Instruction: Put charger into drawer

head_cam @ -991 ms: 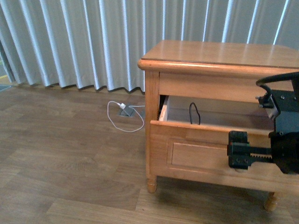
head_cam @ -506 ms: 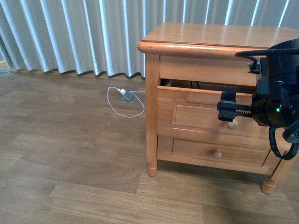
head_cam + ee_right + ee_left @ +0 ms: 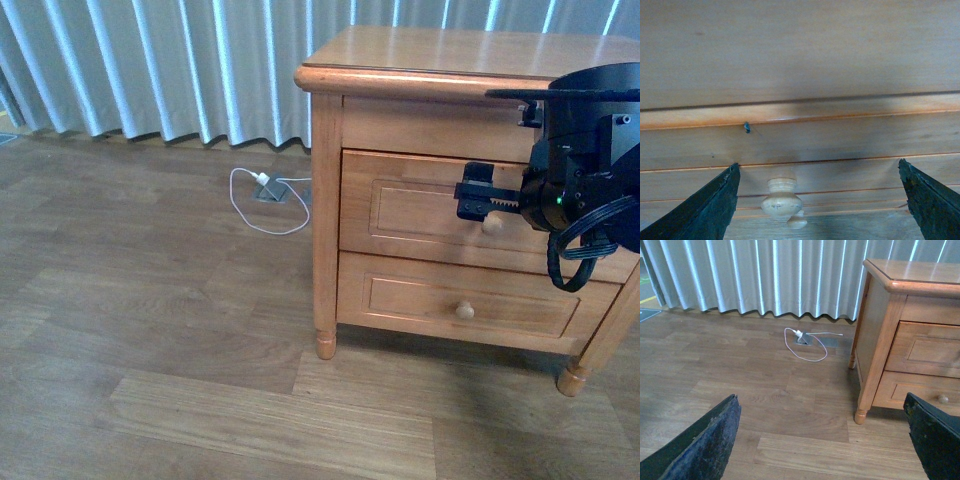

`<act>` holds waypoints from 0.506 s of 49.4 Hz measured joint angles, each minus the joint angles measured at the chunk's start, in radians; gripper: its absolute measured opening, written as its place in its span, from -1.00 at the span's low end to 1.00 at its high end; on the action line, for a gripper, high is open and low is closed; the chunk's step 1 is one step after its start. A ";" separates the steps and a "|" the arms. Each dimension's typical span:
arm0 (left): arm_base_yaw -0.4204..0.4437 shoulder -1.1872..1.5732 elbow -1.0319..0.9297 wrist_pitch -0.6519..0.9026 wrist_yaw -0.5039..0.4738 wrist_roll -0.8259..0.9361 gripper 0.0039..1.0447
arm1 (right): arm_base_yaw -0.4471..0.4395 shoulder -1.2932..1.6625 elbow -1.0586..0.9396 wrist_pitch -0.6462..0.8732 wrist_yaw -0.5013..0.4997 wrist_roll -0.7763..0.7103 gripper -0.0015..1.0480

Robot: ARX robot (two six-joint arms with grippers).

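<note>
1 drawer (image 3: 420, 208) fully closed, 1 knob (image 3: 491, 225) directly before the right gripper (image 3: 478, 192), jaws spread. Left gripper (image 3: 825, 440) spread. 2 drawers total.

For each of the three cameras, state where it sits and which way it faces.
Front view: on the robot's body, facing the nightstand and curtain; the right gripper shows before the drawer.
Left wrist view: on the left arm, facing floor and white cable; the open left gripper shows.
Right wrist view: on the right arm, close against the drawer front, knob between its open fingers.
Shared: front and left wrist views both show the white cable and nightstand.
</note>
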 joint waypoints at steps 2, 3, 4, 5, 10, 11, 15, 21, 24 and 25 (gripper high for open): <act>0.000 0.000 0.000 0.000 0.000 0.000 0.89 | 0.000 0.004 0.002 0.005 0.001 0.000 0.83; 0.000 0.000 0.000 0.000 0.000 0.000 0.89 | 0.000 0.007 0.002 0.010 0.002 0.000 0.83; 0.000 0.000 0.000 0.000 0.000 0.000 0.89 | 0.000 0.008 0.002 0.013 0.003 -0.001 0.83; 0.000 0.000 0.000 0.000 0.000 0.000 0.89 | 0.000 0.008 0.003 0.019 0.004 -0.001 0.83; 0.000 0.000 0.000 0.000 0.000 0.000 0.89 | 0.000 0.014 0.005 0.039 0.013 -0.002 0.83; 0.000 0.000 0.000 0.000 0.000 0.000 0.89 | 0.000 0.014 0.005 0.042 0.015 -0.002 0.83; 0.000 0.000 0.000 0.000 0.000 0.000 0.89 | 0.000 0.019 0.005 0.069 0.034 -0.010 0.83; 0.000 0.000 0.000 0.000 0.000 0.000 0.89 | 0.000 0.023 0.005 0.080 0.040 -0.012 0.83; 0.000 0.000 0.000 0.000 0.000 0.000 0.89 | 0.000 0.023 0.005 0.082 0.043 -0.012 0.83; 0.000 0.000 0.000 0.000 0.000 0.000 0.89 | 0.000 0.023 0.005 0.082 0.043 -0.012 0.83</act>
